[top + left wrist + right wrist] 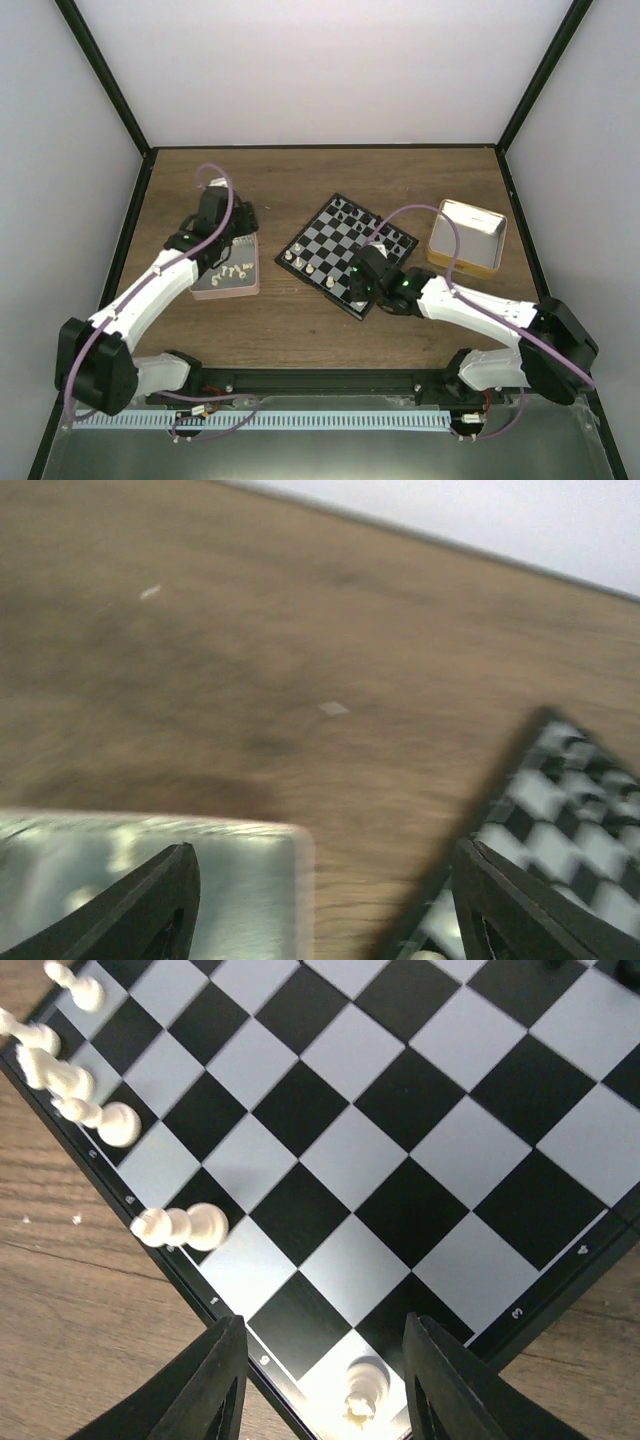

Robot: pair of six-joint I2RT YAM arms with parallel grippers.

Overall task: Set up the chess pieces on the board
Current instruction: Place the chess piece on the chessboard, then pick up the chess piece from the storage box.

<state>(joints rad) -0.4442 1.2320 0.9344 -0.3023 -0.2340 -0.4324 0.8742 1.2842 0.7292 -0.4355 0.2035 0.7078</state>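
The board [352, 250] lies at the table's middle, turned like a diamond. Black chess pieces [350, 212] stand along its far edge and several white ones [303, 263] along its near-left edge. In the right wrist view those white pieces [110, 1120] line the board [400, 1110] rim. One white piece [362, 1392] stands on a pale corner square between my right gripper's [330, 1395] open fingers, touching neither. My right gripper [362, 283] hovers over the board's near corner. My left gripper [226, 230] is open and empty above the pink tray's far end.
The pink tray [225, 283] with a silvery inside holds several loose white pieces [232, 268] left of the board. A tan box [467, 238] sits right of the board. The blurred left wrist view shows the tray corner [200, 860] and the board's edge [570, 820].
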